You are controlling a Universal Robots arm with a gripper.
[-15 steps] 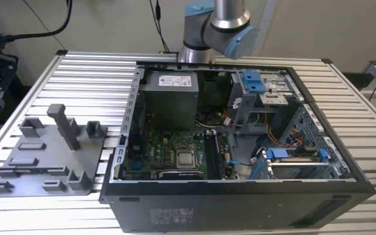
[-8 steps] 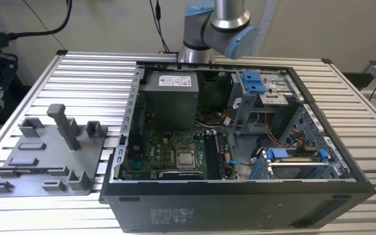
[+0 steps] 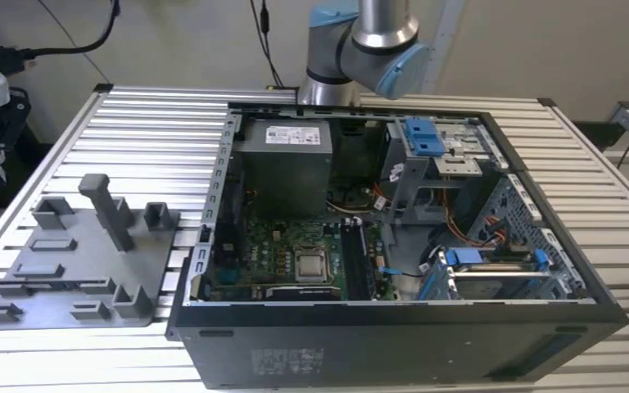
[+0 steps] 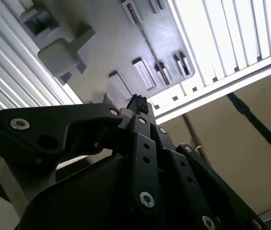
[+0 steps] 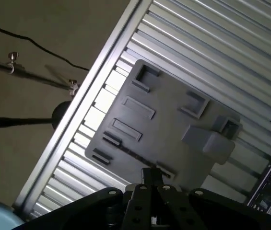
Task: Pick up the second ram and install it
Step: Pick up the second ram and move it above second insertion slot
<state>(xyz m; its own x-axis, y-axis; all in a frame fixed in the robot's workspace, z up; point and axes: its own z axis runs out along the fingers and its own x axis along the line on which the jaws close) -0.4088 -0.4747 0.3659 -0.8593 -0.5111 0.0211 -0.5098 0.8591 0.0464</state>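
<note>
Shows end effector (image 5: 152, 175) pinched narrow, gripping nothing, poised over gray fixture plate (image 5: 173, 129) on tabletop (image 5: 212, 43). Puts second ram (image 5: 128, 152) as thin dark strip seated in plate's slot, near tips. Has arm (image 3: 369, 33) upright behind computer case (image 3: 402, 336).

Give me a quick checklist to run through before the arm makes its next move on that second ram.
1. The gripper above the gray fixture plate: ok.
2. The second ram seated in the plate: cannot tell; a thin dark strip runs along it.
3. The computer case open, inside exposed: ok.
4. A free memory slot on the motherboard: cannot tell.
5. Fixture plate lying flat on the slatted table: ok.
</note>
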